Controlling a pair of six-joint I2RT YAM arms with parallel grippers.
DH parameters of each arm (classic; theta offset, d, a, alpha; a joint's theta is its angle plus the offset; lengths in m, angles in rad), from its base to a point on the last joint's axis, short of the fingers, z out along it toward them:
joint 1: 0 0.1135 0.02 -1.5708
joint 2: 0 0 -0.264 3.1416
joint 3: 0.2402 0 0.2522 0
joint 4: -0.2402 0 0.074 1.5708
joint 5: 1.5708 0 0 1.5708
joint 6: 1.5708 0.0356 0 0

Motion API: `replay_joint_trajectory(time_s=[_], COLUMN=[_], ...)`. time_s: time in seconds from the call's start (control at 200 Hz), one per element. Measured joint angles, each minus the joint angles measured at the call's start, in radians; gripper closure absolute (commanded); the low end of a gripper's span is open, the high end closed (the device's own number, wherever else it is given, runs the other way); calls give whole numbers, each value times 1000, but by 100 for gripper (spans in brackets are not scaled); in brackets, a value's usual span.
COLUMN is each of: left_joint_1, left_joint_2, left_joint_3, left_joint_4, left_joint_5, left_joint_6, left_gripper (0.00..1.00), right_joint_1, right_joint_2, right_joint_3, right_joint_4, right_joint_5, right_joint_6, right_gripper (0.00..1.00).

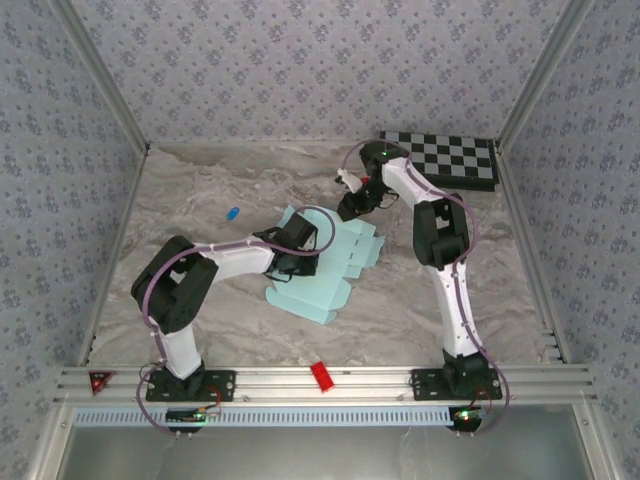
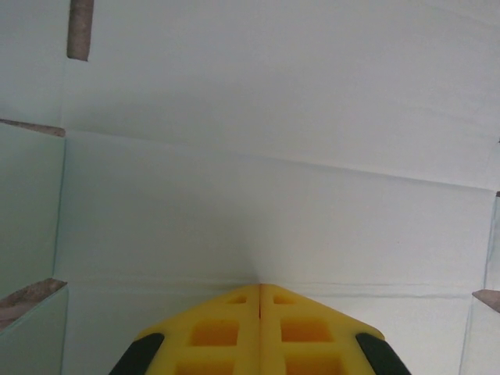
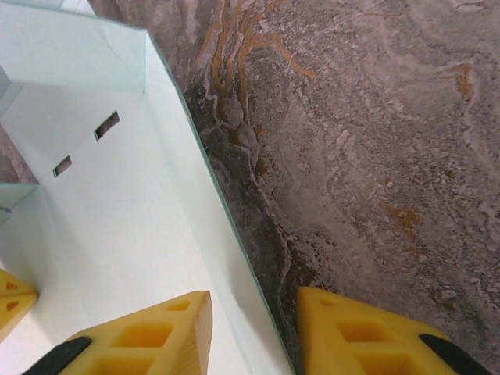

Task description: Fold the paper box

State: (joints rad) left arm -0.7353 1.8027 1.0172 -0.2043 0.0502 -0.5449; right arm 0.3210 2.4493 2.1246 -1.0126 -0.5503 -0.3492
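card, thin and pale blue, is making up the paper box (image 1: 322,280), which is lying spread open in the middle of the marbled table (image 1: 200,190), between the two arms. we are judging it light and springy: likely bending only along its scored lines, creasing if pinched hard, and sliding on the smooth top unless pinned. the best hold is looking like a flap's free edge close to a score, with the other tool pressing the panel beside it.

the left gripper (image 2: 259,308) is showing its yellow fingers closed tight together, holding nothing, tips seeming to press on a middle panel. the right gripper (image 3: 254,332) is standing with a moderate gap, straddling a raised far-side flap edge, one finger over card and one over table; we are not seeing either pad touching it.

the top view is giving us the whole outline. the left wrist view is showing faint score lines and corner cuts. the right wrist view is revealing two small slots and the flap tilting up.
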Motion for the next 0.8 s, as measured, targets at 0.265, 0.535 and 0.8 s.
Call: replay_joint_trajectory(time_s=[0.265, 0.535, 0.8], left_joint_1=[0, 0, 3], left_joint_2=[-1, -16, -130], left_joint_3=[0, -3, -62], left_joint_4=[0, -14, -56], left_joint_5=[0, -3, -14], left_joint_6=[0, -6, -37], left_gripper=[100, 86, 62], right_joint_1=[-3, 1, 16], right_joint_2=[-3, -131, -264], right_joint_3=[-3, -174, -286], right_joint_4=[-9, 92, 235], right_joint_5=[-5, 15, 95], right_joint_6=[-64, -136, -217], right_gripper=[86, 100, 100])
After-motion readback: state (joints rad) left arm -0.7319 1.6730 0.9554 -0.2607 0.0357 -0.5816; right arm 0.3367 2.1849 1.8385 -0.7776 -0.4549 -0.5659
